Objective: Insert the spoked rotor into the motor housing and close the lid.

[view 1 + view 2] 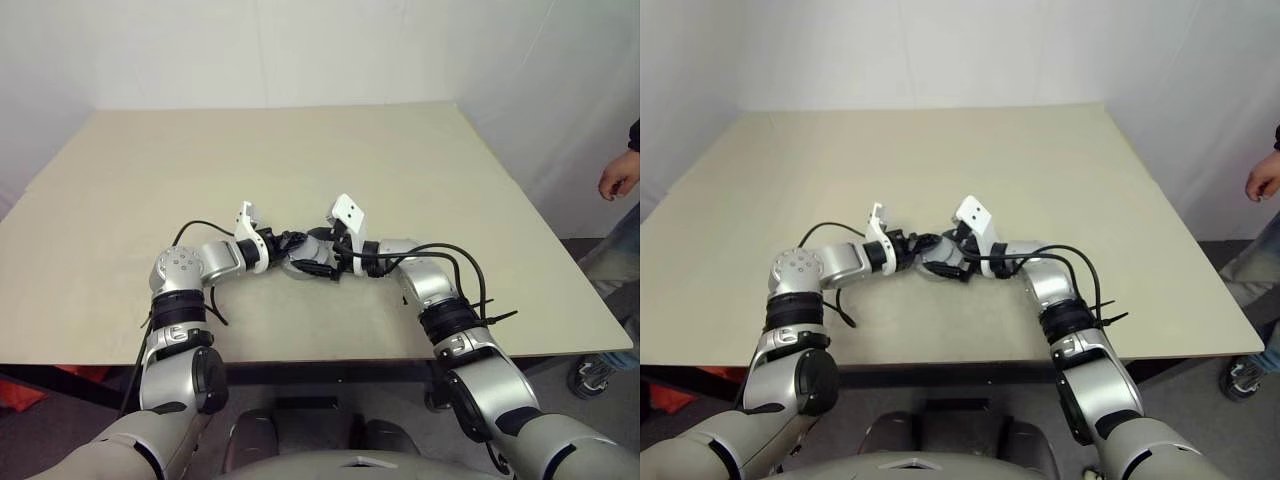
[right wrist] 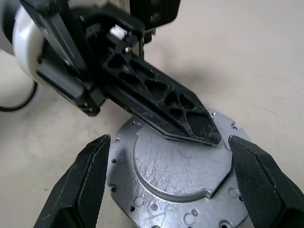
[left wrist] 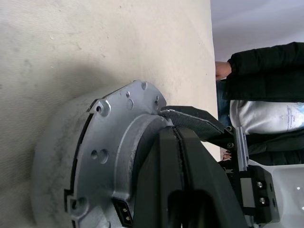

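My left fingers [image 2: 185, 121] pressed shut atop the lid [image 2: 180, 175], my right fingers [image 2: 85, 185] spread wide either side, beige surface [image 1: 300, 160] beneath

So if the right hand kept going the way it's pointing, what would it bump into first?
Probably the left hand, whose shut fingers cross right ahead of the open right hand. The grey metal motor part lies just beneath; depth between them is hard to judge.

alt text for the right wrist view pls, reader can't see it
A round grey motor housing lies back-face up on a beige table, between the two spread black fingers of the open right gripper. The shut left gripper reaches in from the far side, its tips resting on the housing's raised centre.
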Controlling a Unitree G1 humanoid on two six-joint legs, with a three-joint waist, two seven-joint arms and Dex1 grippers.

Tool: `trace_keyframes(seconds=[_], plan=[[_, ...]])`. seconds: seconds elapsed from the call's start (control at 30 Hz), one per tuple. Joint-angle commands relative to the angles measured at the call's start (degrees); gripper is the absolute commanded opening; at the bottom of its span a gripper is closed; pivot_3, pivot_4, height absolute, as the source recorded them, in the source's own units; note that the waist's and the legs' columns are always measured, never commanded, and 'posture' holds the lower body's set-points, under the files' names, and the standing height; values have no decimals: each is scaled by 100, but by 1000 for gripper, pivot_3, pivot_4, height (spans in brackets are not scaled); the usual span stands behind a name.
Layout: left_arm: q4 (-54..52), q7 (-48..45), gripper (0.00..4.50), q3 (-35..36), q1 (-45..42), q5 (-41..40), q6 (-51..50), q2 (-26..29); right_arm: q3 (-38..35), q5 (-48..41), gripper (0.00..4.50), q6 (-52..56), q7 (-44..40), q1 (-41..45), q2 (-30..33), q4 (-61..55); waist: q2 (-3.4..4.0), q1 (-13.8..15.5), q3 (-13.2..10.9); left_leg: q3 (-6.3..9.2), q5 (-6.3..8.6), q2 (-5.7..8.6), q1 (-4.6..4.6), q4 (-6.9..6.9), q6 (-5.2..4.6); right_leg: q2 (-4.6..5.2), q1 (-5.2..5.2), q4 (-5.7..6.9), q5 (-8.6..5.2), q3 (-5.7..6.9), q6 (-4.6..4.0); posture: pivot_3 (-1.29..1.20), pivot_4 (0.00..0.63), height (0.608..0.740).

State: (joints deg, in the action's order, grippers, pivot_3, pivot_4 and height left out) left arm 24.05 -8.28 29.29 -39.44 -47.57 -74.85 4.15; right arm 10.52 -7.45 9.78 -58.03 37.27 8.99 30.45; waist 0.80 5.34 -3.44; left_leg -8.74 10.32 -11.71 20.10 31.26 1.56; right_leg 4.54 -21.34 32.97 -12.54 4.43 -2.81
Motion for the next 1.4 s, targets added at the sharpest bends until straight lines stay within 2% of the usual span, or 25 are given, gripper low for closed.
trace_keyframes(seconds=[0.03, 0.23, 0.5, 0.63, 0.87, 0.97, 1.13, 1.33, 1.4], plan=[[128, 213, 0, -117, 162, 198, -143, -1, -222, -406, 4483, 186, -55, 229, -138, -336, 0, 7, 0, 0, 0, -2, -2, 0, 1, -1, 1, 1, -1, 2, -1, 0, 0, 740], [141, 204, 0, -112, 145, 187, -151, 37, -570, -402, 4483, 313, 617, 544, -278, 82, 0, 9, -1, 2, 9, -2, -7, 36, 27, 2, 5, 28, -1, -2, 0, 0, 0, 740], [143, 216, 0, -96, 151, 178, -167, 60, -1056, -613, 4483, 1004, 1339, 961, -305, 477, 0, 19, -1, 9, -2, -3, -17, 42, 47, 2, 6, 55, -2, -3, 1, 0, 0, 740], [128, 261, 0, -50, 168, 180, -146, 68, -1537, -894, 4483, 2309, 1889, 1274, -162, 648, 0, 17, -1, 10, -4, -3, -15, 42, 50, 1, 4, 59, -2, -3, 1, 0, 0, 740], [37, 305, 0, -9, 231, 162, -168, 54, -1877, -1554, 4483, 4868, 1993, 1197, 318, -9, 0, 33, -1, 11, -15, -3, -15, 42, 69, 0, 5, 58, -2, -4, 2, 0, 0, 740], [0, 318, 0, -4, 266, 153, -170, 55, -1934, -1750, 4483, 5545, 2016, 1097, 465, -263, 0, 31, -1, 11, -19, -6, -17, 40, 75, -3, 6, 58, -2, -5, 3, 0, 0, 740], [-63, 339, 0, -9, 310, 141, -176, 64, -2019, -1772, 4483, 5908, 2274, 883, 426, -149, 0, 35, -1, 11, -23, -7, -20, 37, 82, -4, 10, 58, -3, -5, 6, 0, 0, 740], [-176, 366, 0, -9, 344, 144, -176, 108, -2221, -1688, 4483, 5859, 2786, 741, 24, 318, -4, 14, 5, 9, -26, -9, -27, 33, 89, -9, 16, 64, -4, -10, 9, 0, 0, 740], [-202, 380, 0, -12, 363, 144, -177, 125, -2351, -1683, 4483, 5784, 2932, 798, -55, 548, -7, 9, 10, 9, -27, -11, -45, 29, 92, -13, 27, 64, -25, -14, 45, 0, 0, 740]])
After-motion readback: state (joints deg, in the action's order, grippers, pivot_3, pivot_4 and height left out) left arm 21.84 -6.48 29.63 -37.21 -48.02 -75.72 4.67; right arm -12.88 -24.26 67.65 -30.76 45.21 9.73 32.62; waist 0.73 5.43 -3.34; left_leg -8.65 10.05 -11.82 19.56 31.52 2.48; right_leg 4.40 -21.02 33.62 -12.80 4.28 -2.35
